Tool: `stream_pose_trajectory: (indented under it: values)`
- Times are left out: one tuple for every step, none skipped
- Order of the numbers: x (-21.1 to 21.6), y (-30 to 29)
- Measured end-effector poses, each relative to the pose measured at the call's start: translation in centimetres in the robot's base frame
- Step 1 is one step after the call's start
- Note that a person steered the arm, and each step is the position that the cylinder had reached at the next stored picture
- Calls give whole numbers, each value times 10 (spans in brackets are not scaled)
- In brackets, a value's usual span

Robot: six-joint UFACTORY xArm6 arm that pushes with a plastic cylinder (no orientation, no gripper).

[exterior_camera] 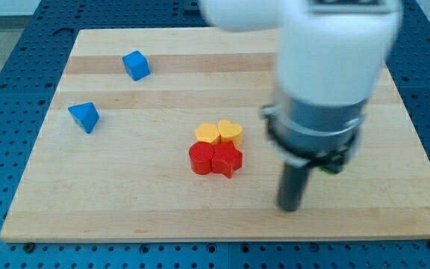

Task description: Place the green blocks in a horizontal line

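My tip (290,208) rests on the wooden board (125,202) at the view's lower right, to the right of the red blocks. Only a small sliver of green (335,167) shows, just right of the rod and under the arm's body. The arm hides the rest of it, so I cannot tell its shape or how many green blocks there are.
A blue cube (136,65) sits at the upper left and a blue triangular block (84,116) below it. In the middle, a yellow block (207,134) and a yellow heart (231,132) touch a red round block (199,158) and a red star (228,159).
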State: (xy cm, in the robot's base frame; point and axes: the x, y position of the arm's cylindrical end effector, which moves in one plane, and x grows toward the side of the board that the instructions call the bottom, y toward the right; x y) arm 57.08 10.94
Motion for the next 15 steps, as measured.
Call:
stream_pose_trajectory:
  values:
    - [-33,56]
    - [-52,87]
    - [-45,125]
    - [-48,120]
    - [-69,52]
    - [-74,35]
    - [-89,34]
    - [-140,22]
    - [-155,23]
    - [-143,31]
    - [-148,41]
    - [-181,92]
    - [-221,98]
    - [-226,57]
    - [-228,35]
